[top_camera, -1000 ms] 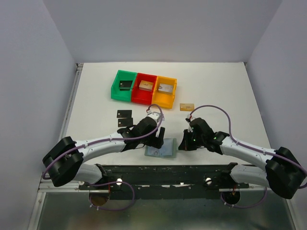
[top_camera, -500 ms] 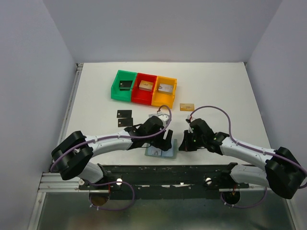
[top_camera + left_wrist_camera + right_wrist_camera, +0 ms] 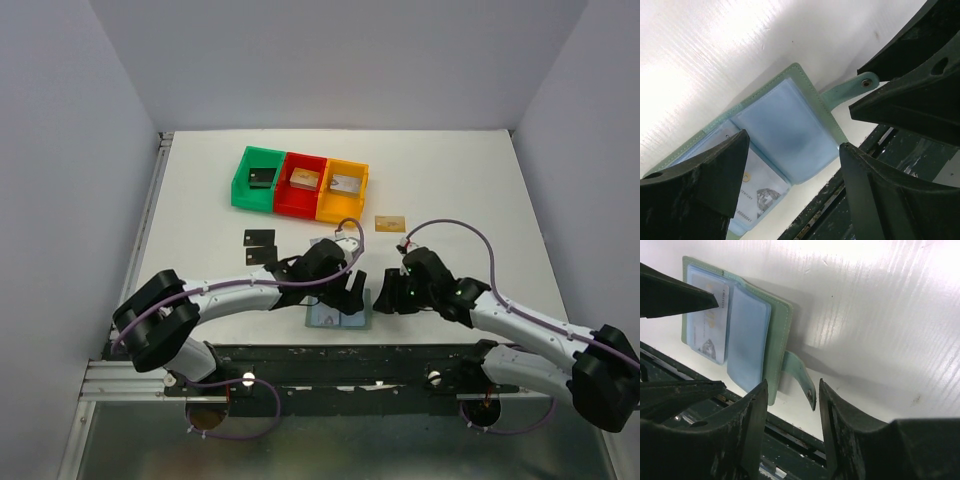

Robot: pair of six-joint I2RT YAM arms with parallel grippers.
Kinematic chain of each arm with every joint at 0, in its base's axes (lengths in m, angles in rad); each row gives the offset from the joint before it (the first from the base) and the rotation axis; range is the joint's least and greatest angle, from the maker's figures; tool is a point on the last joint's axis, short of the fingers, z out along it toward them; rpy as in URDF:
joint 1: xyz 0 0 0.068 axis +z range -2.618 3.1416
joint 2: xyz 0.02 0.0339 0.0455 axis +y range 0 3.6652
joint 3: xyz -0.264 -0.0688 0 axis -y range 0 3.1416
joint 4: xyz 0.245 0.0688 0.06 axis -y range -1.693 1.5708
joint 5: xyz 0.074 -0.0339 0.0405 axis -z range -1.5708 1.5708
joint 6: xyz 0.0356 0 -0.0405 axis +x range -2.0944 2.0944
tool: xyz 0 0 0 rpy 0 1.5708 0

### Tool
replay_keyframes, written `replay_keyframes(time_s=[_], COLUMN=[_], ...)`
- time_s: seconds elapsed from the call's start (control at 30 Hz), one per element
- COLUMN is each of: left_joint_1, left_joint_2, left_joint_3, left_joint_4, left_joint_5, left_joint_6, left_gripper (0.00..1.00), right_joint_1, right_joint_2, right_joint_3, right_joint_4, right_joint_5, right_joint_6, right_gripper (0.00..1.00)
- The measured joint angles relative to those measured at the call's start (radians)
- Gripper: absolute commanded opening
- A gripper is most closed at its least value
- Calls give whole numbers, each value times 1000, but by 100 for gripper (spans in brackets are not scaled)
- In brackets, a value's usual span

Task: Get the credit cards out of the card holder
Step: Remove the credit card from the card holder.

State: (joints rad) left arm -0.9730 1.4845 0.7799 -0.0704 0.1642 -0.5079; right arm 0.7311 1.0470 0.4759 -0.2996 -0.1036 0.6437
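The white tabletop (image 3: 450,180) carries everything. The row of coloured bins (image 3: 303,190) sits well back, out of my working area. The card holder (image 3: 338,315) lies opened flat at the near edge, right between my two arms, which I judge is so both can reach it. Four cards are already out and lie apart from it: two black cards (image 3: 260,247) to the left, a gold-tan card (image 3: 390,224) further back on the right and a pale silver-white card behind it, partly hidden by my left arm. My left end effector (image 3: 795,145) hangs over the pale blue pockets with its jaws spread wide and nothing between them, placed, I think, to come down on a pocket edge. My right end effector (image 3: 792,390) sits just beside the holder's right edge, jaws apart and empty. It hovers near the closing tab (image 3: 800,377), probably so it can pin that side while the other pulls. One printed white card (image 3: 710,325) is still tucked in the left pocket, so the job is not finished. The right pocket looks empty, though its plastic is too cloudy to be sure.
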Motion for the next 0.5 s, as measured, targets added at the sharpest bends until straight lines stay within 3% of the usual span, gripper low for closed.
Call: replay_keyframes(time_s=[0.13, 0.27, 0.33, 0.43, 0.5], left_joint_1=[0, 0, 7, 34, 71], left_joint_2=[-39, -115, -186, -303, -349], left_joint_3=[1, -8, -47, -138, -197], left_joint_4=[-5, -8, 10, 41, 50], left_joint_5=[-14, -64, -99, -137, -158], left_joint_6=[4, -4, -23, -63, -92], left_gripper=[86, 82, 69, 34, 24], right_joint_1=[0, 0, -2, -4, -3], right_joint_2=[-29, -84, -119, -100, -45], right_joint_3=[40, 70, 69, 71, 77], right_joint_4=[-56, -74, -39, 53, 107], right_joint_5=[26, 29, -14, -109, -168], right_joint_6=[0, -4, -13, -18, -18], right_gripper=[52, 31, 26, 25, 27])
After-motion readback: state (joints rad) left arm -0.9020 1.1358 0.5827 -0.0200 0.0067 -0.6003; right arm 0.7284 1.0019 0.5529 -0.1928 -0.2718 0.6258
